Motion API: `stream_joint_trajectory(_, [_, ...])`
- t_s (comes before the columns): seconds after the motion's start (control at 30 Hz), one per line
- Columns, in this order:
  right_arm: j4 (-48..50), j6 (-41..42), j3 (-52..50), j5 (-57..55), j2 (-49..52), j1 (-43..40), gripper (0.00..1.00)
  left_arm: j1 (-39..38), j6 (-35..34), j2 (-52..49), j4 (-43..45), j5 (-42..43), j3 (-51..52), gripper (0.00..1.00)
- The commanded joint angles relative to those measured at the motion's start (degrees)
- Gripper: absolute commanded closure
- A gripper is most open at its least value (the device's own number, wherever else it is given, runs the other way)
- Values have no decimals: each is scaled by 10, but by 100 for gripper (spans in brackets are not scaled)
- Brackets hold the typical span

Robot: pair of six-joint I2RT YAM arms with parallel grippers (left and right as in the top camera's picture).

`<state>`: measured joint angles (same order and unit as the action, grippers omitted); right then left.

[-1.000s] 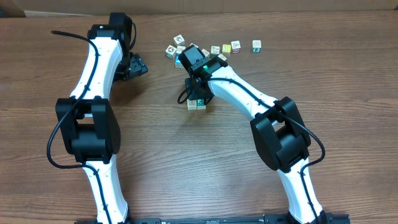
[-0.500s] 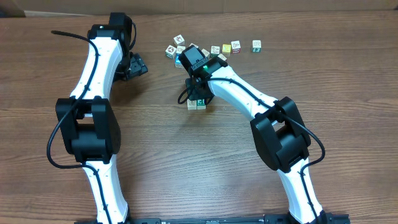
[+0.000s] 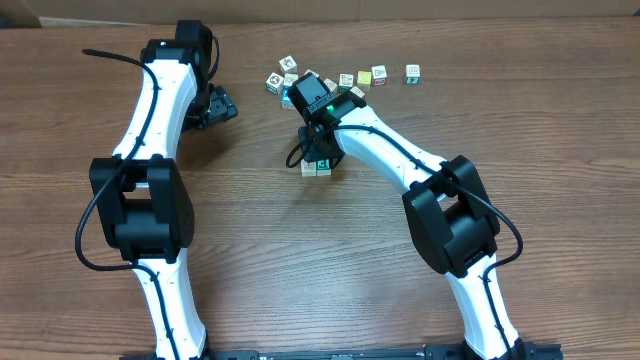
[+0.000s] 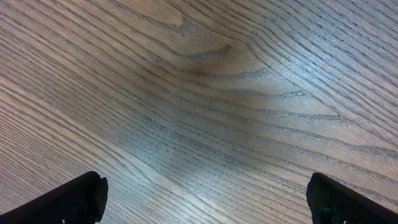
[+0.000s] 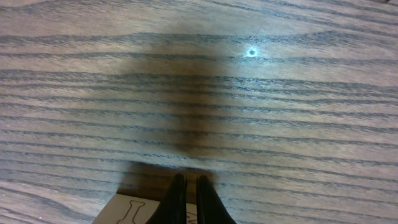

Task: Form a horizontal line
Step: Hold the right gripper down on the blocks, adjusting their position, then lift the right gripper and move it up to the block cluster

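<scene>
Two tiny picture cubes lie side by side in a short row (image 3: 315, 168), one pale (image 3: 308, 168) and one teal-green (image 3: 323, 167). My right gripper (image 3: 318, 157) hangs right over them, shut, with nothing between its fingers. In the right wrist view the shut gripper (image 5: 189, 182) points at the bare wood, and a pale cube face with a bone outline (image 5: 127, 211) shows just under the fingers (image 5: 176, 202). Whether they touch the cube I cannot tell. My left gripper (image 3: 216, 105) rests at the upper left, wide open (image 4: 211, 199) over bare table.
Loose picture cubes lie scattered at the back: a cluster (image 3: 280, 76) behind the right wrist, then several more to the right (image 3: 363, 77), ending with one alone (image 3: 412, 72). The right arm (image 3: 400, 155) slants across the middle and the left arm (image 3: 150, 130) runs down the left.
</scene>
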<state>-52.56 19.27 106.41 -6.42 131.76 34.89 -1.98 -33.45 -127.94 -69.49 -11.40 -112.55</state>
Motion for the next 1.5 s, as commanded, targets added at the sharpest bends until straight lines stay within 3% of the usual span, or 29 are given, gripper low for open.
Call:
stream_joint_trajectory(0.0, [0,-8,-2,-7,1,-2,96,1,2,12,-1,-6,-12,0])
stream_joint_trajectory(1.47, [-4,-31,-2,-10,1,-1,96,0,3,12,-1,-6,-12,0])
